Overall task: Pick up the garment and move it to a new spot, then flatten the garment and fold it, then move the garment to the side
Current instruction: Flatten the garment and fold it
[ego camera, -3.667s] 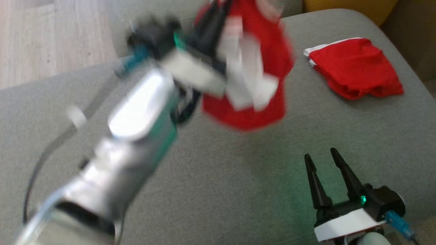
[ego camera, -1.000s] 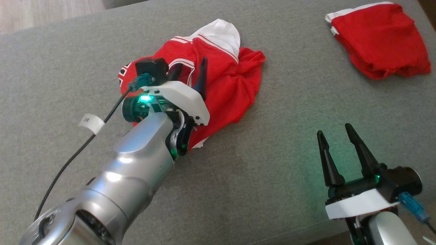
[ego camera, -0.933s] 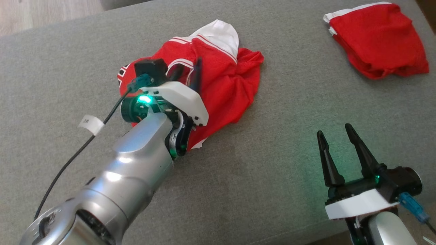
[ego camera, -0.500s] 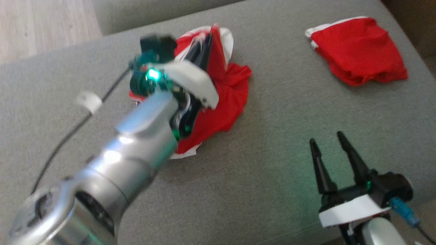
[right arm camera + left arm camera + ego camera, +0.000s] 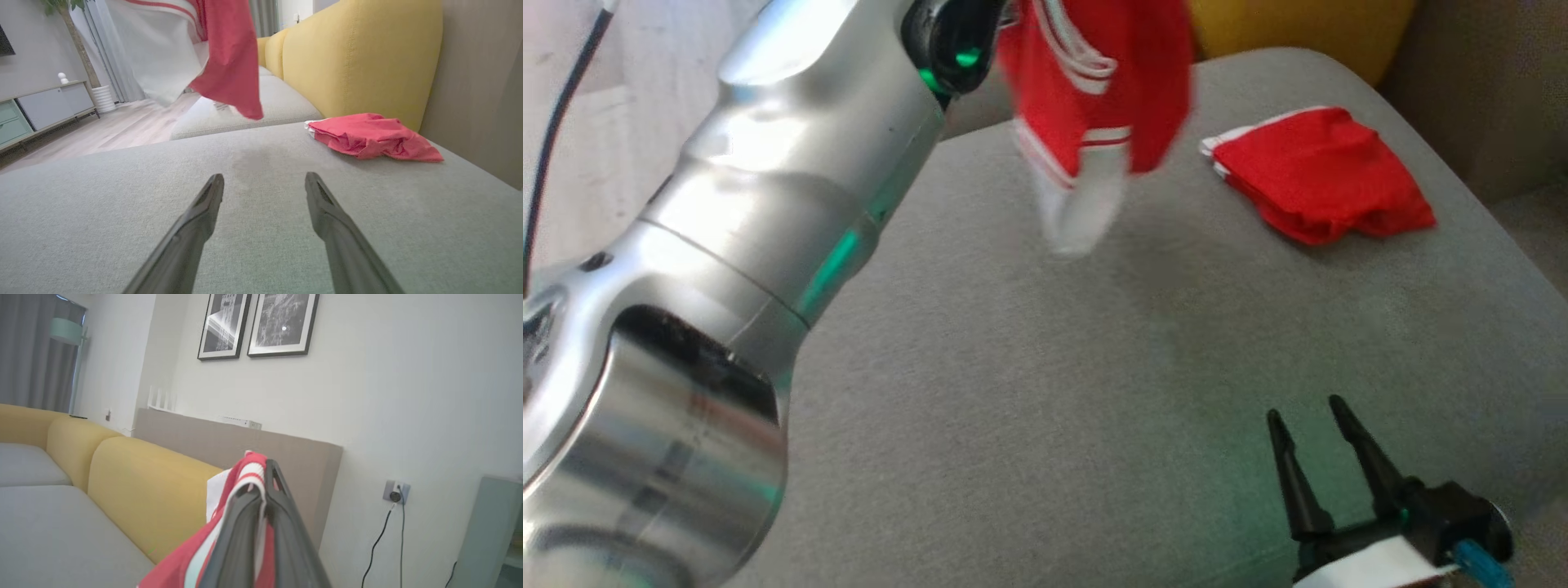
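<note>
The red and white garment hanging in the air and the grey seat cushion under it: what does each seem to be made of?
Red and white garment: thin, soft cloth, probably sports jersey, matt; it hangs in limp folds. Grey seat cushion: woven upholstery fabric, matt, with a fine even texture; probably padded.
</note>
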Motion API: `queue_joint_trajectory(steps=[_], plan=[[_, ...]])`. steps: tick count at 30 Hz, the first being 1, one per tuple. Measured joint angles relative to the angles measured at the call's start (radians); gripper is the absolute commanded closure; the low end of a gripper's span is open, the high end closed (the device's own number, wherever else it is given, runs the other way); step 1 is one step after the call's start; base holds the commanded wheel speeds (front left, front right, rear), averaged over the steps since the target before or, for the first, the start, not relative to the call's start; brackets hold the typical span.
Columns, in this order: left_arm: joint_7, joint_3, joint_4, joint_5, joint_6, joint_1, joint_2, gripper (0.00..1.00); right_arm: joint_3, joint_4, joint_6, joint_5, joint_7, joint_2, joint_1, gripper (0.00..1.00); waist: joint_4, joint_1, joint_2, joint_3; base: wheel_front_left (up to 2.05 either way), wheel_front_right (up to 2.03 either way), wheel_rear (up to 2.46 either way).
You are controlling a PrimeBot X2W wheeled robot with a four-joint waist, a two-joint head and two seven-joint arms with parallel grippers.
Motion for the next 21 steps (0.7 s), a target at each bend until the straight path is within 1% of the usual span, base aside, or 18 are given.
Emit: queue_joint_trajectory(steps=[2,4,6,9,10,13,15,17,21], plan=[[0.005,0.012,-0.030,-0.032,-0.009,0.014,-0.001,1.00,-0.020,-0.008,0.000,0.000,0.000,-0.003,0.013,0.00,0.022,0.0000,0.0000,-0.008,0.00,0.00,0.00],[0.015,0.012,-0.068,-0.059,-0.016,0.074,0.013,1.00,-0.036,-0.017,0.000,-0.001,0.000,-0.003,0.020,0.00,0.049,0.0001,0.0000,-0.012,0.00,0.00,0.00],[0.026,-0.002,-0.115,-0.080,-0.016,0.190,0.046,1.00,-0.050,-0.027,0.000,-0.002,0.000,-0.003,0.022,0.00,0.079,0.0001,0.0000,-0.015,0.00,0.00,0.00],[0.024,-0.042,-0.186,-0.107,-0.015,0.426,0.123,1.00,-0.073,-0.042,0.000,-0.003,0.000,-0.002,0.039,0.00,0.129,0.0002,0.0000,-0.017,0.00,0.00,0.00],[0.022,-0.057,-0.209,-0.114,-0.009,0.508,0.151,1.00,-0.080,-0.044,0.000,-0.003,0.000,-0.001,0.046,0.00,0.145,0.0002,0.0000,-0.017,0.00,0.00,0.00],[-0.005,-0.082,-0.284,-0.147,0.037,0.739,0.228,1.00,-0.090,-0.049,0.000,-0.006,0.000,0.002,0.060,0.00,0.191,0.0002,0.0000,-0.011,0.00,0.00,0.00],[-0.039,-0.095,-0.331,-0.155,0.067,0.858,0.272,1.00,-0.092,-0.052,0.000,-0.009,0.000,0.003,0.058,0.00,0.218,0.0002,0.0000,-0.003,0.00,0.00,0.00],[-0.066,-0.106,-0.380,-0.155,0.094,0.941,0.308,1.00,-0.096,-0.054,0.000,-0.010,0.000,0.006,0.057,0.00,0.243,0.0002,0.0000,0.005,0.00,0.00,0.00],[-0.092,-0.107,-0.491,-0.157,0.128,1.017,0.334,1.00,-0.100,-0.054,0.000,-0.010,0.000,0.007,0.057,0.00,0.282,0.0003,0.0000,0.017,0.00,0.00,0.00]])
